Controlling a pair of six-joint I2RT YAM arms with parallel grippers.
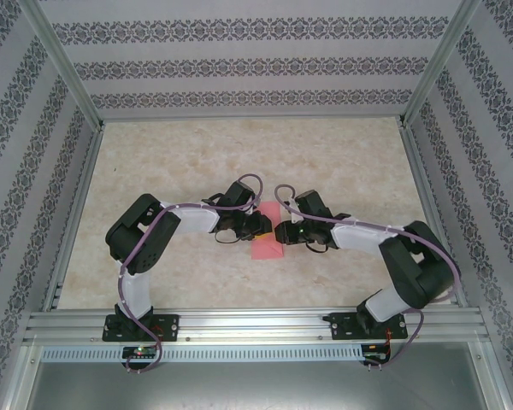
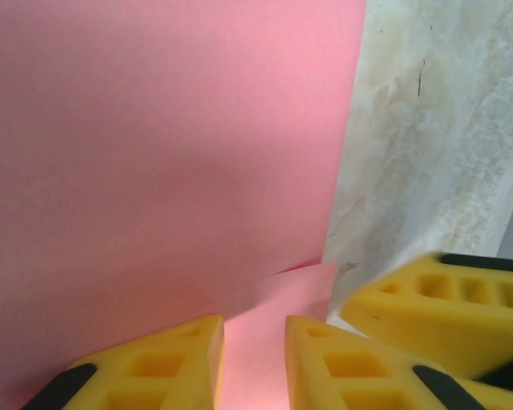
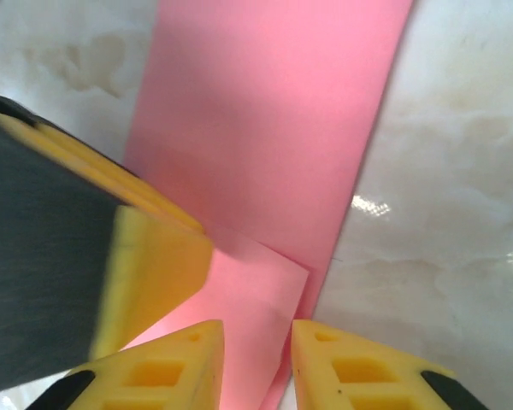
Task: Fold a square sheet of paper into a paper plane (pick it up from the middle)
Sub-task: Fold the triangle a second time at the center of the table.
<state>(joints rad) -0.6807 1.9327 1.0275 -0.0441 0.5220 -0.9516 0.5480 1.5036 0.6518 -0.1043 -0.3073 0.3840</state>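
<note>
Because the square sheet of paper (image 1: 267, 246) lies partly folded on the marbled table (image 1: 350, 171), midway between my two arms, I hold both grippers nose to nose over it. My left gripper (image 2: 254, 329) has its jaws a little apart, straddling a raised flap (image 2: 282, 295) of the top layer, and nothing is pinched between them. My right gripper (image 3: 256, 333) shows a similar narrow gap with pink paper visible through it, not clamped. One finger (image 3: 158, 256) of the left gripper sits at the fold line in the right wrist view. I judge that it pins the sheet so the crease can be worked. Assessment: folding is at an early stage, with no dart shape yet. Risk: this thin paper may slide or spring up if a finger lifts off.
</note>
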